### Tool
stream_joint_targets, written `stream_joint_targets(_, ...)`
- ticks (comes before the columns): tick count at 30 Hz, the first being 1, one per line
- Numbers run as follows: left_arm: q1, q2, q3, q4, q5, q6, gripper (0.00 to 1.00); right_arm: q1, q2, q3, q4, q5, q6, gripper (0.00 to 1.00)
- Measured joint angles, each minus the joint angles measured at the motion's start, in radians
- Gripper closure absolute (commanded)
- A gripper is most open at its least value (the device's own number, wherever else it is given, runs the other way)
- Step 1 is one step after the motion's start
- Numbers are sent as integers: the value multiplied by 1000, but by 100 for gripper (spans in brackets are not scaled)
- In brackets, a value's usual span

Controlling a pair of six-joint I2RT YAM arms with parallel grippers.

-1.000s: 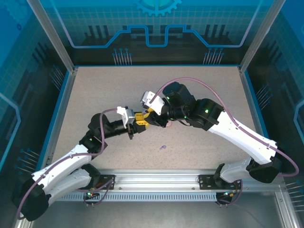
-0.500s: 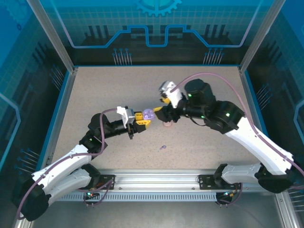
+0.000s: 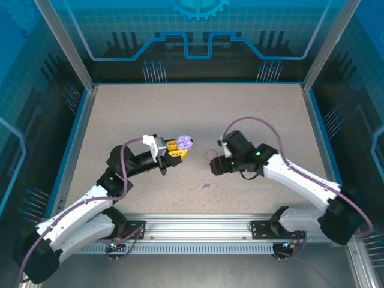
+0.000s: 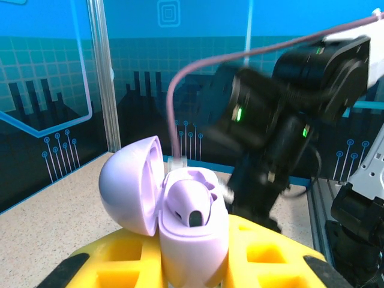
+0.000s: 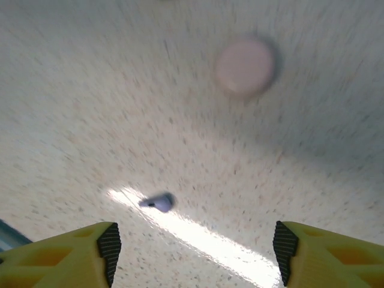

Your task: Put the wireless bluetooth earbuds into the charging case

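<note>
Left gripper [image 3: 176,148] was clamped on the open lilac round plastic charging case [image 4: 180,231], held off the table. One small purple stemmed earbud [image 4: 191,209] was seated inside. Right gripper [image 5: 195,255] had its jaws wide apart and empty, above a second purple earbud [image 5: 159,202] lying on the speckled table [image 5: 84,90] near a closed pale pink round case [image 5: 245,66].

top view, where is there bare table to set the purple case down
Bare: the far strip of table along its back edge, and the margins beside each side rail. Crowded: the middle, with the held purple case, pink case and loose purple earbud.
</note>
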Motion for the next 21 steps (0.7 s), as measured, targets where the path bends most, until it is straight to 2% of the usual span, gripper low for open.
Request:
stream_joint_targets(4,0,-9,-2,-6,0,1,94,101,169,4,39,25,50,20)
stream_joint_targets(9,0,-15,-5,-19,-2,15,94,149,326,52,62,61,76,18)
stream_joint_targets(21,0,-19,-6,-21,-8,18,94,201,490,162,23,127,76,19)
